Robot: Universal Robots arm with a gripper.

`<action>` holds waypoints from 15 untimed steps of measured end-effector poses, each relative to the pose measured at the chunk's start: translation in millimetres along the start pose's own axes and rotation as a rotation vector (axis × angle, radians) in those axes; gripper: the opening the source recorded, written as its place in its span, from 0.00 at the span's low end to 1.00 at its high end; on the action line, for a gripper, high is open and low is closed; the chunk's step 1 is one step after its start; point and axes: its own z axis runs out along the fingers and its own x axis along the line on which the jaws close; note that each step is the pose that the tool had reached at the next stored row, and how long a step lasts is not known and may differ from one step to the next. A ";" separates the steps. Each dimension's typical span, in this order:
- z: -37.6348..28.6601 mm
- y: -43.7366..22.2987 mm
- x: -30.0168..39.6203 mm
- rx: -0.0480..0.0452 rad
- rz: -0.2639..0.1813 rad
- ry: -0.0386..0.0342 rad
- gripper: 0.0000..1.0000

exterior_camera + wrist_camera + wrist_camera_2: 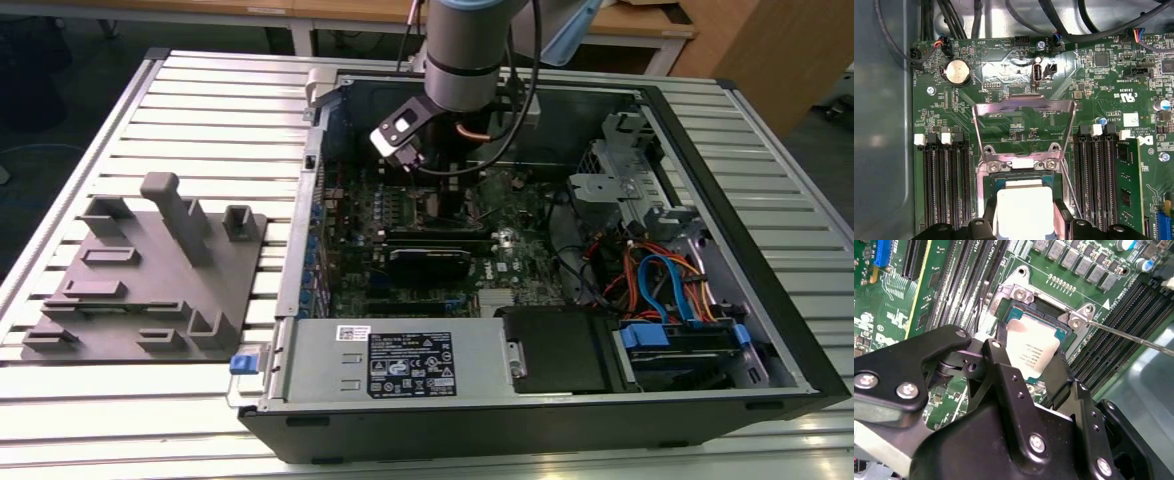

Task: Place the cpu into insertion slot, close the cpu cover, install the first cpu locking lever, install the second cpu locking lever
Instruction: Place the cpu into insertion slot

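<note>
Clamping the cpu (1025, 205), the pincer (1025, 219) holds it at the open insertion slot (1036, 314)

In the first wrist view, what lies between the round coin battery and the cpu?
The cpu cover, swung open, lies between the coin battery and the cpu; the first wrist view shows this.

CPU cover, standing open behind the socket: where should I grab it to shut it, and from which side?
Probably the free crossbar of the cpu cover, the edge farthest from its hinge by the cpu. From above, pinch the thin plate across its thickness: the middle is cut out, and the side rails narrow toward the hinge.
</note>
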 end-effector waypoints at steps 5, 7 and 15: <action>1.5 0.0 0.0 -0.0001 0.000 0.0000 0.53; 2.2 0.0 0.0 0.0000 0.000 0.0001 0.53; 3.5 -0.1 0.0 -0.0003 0.000 -0.0001 0.53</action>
